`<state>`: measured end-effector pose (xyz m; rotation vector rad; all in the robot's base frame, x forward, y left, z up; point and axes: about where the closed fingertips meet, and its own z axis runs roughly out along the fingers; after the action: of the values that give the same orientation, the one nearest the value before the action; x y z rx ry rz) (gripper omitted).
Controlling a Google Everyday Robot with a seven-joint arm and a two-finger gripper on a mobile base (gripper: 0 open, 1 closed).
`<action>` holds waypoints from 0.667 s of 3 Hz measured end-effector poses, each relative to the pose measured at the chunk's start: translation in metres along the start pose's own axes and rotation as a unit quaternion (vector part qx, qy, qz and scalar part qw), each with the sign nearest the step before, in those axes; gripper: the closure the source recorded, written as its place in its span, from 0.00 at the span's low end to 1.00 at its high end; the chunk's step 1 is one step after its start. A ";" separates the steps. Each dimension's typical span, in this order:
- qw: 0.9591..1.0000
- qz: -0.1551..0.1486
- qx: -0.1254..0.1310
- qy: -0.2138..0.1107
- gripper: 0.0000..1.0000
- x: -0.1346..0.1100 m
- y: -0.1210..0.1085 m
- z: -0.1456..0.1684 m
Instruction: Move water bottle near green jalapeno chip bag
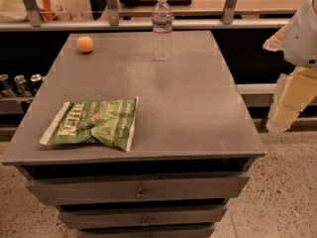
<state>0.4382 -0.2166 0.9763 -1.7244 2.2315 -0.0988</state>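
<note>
The water bottle (162,28), clear and ribbed with a white cap, stands upright at the far edge of the grey table top (188,108), right of centre. The green jalapeno chip bag (94,123) lies flat at the near left of the table, well apart from the bottle. My arm, with a white shell (303,32), hangs off the table's right side. Its pale gripper (283,114) sits below it, beyond the table's right edge, far from both the bottle and the bag and holding nothing.
An orange fruit (85,44) sits at the far left of the table. Metal cans (21,85) stand on a shelf left of the table. A rail and counter (148,24) run behind it. Drawers (141,190) are below the top.
</note>
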 end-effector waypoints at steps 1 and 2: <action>1.000 0.000 0.000 0.000 0.00 0.000 0.000 0.000; 1.000 0.003 0.011 -0.011 0.00 -0.004 -0.017 0.002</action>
<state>0.4550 -0.2173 0.9797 -1.6995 2.2126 -0.1022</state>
